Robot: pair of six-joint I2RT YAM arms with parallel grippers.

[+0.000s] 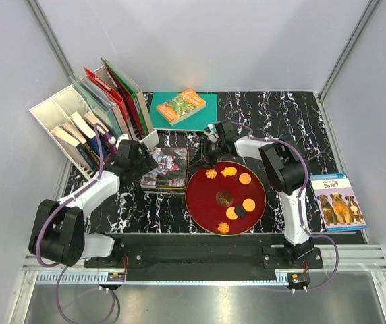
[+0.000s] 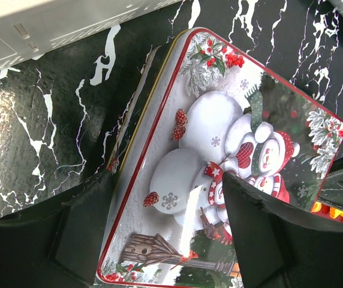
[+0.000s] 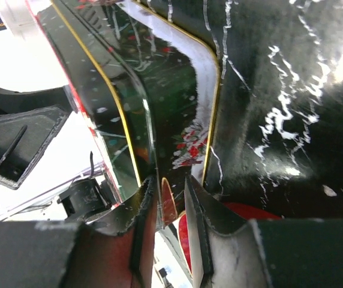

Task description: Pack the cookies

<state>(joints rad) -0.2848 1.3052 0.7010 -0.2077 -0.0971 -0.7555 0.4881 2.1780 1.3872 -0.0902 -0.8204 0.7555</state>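
The cookies [image 1: 232, 196] lie on a big red plate [image 1: 200, 202]: round orange, yellow and dark brown discs and orange flower shapes. A rectangular tin with a snowman lid [image 1: 166, 167] lies left of the plate. My left gripper [image 1: 137, 160] is open; in the left wrist view [image 2: 165, 240] its fingers stand apart over the lid's [image 2: 219, 150] near end. My right gripper [image 1: 208, 145] is at the tin's right side. In the right wrist view [image 3: 170, 210] its fingers are nearly together, beside the tin's side wall.
A white file rack with books and folders [image 1: 88, 128] stands at the back left, close to the left arm. A teal book with an orange booklet [image 1: 183, 106] lies behind the tin. A dog book [image 1: 338, 201] lies at the right edge.
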